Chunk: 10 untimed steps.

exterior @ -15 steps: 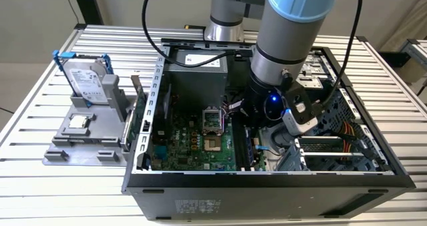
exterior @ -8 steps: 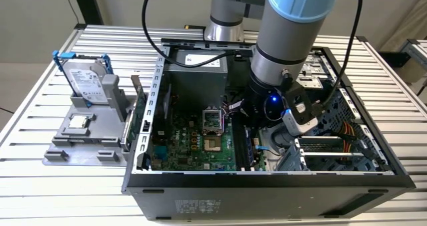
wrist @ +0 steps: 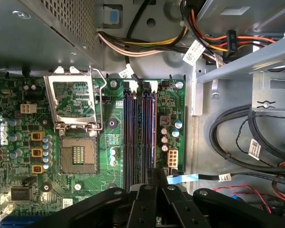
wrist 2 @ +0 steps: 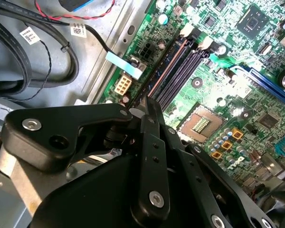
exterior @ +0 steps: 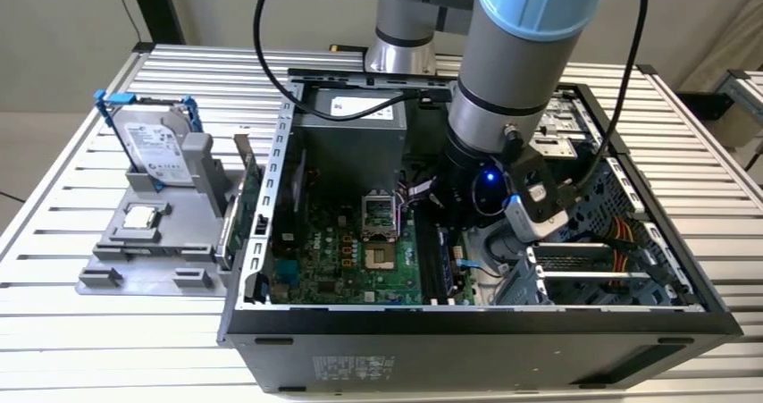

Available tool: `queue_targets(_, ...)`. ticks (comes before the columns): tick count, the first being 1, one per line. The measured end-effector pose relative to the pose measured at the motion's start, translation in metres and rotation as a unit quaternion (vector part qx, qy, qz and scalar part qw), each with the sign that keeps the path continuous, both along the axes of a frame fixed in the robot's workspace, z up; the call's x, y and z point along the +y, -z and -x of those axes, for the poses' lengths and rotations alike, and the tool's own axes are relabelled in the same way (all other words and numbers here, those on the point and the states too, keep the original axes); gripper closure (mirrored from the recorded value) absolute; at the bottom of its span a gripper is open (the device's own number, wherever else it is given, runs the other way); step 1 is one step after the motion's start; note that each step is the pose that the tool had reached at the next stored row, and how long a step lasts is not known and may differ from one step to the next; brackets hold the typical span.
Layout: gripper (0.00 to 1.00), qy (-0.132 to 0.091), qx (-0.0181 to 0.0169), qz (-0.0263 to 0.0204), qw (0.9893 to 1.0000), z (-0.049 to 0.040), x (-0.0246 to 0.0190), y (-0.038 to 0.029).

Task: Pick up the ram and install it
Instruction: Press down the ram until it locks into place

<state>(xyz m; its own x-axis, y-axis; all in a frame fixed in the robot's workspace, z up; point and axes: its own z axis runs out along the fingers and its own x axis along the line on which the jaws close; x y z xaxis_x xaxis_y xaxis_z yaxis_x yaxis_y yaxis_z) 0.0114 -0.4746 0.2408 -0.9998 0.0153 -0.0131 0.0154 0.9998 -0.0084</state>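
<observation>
Apparently end effector [wrist: 154, 175] is closed on thin ram [wrist: 153, 133], held edge-on along outer slot [wrist 2: 157, 80], inside case [exterior: 477, 318]. Whether seated cannot be told.

Risks judged:
- ram tilted or off slot: jamming, bent board
- cable [wrist: 183, 178] beside fingers caught

One open computer case, one arm, one drive

One black open computer case [exterior: 477, 323] holds one green motherboard [wrist: 109, 142] with four long dark memory slots [wrist: 140, 133] and one silver processor socket [wrist: 76, 123]; one silver hard drive in a blue frame [exterior: 155, 144] stands on one grey holder [exterior: 155, 260]
</observation>
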Motion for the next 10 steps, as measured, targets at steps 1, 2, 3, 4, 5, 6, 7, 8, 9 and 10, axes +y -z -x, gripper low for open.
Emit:
queue_targets(1, 1.0, -0.001, 0.0, 0.0, 1.0, 0.0, 0.0, 0.0)
queue_targets(2, 1.0, -0.003, 0.0, -0.0001, 1.0, 0.0, 0.0, 0.0)
queue_targets(3, 1.0, -0.005, 0.0, 0.0, 1.0, 0.0, 0.0, 0.0)
queue_targets(4, 1.0, -0.008, 0.0, 0.0, 1.0, 0.0, 0.0, 0.0)
queue_targets(5, 1.0, -0.012, 0.0, 0.0, 0.9999, 0.0, 0.0, 0.0)
queue_targets(6, 1.0, -0.016, 0.0, 0.0, 0.9999, 0.0, 0.0, 0.0)
queue_targets(7, 1.0, -0.019, 0.0, 0.0, 0.9998, 0.0, 0.0, 0.0)
queue_targets(8, 1.0, -0.021, 0.0, 0.0, 0.9998, 0.0, 0.0, 0.0)
queue_targets(9, 1.0, -0.024, 0.0, 0.0, 0.9997, 0.0, 0.0, 0.0)
queue_targets(10, 1.0, -0.026, 0.0, 0.0, 0.9997, 0.0, 0.0, 0.0)
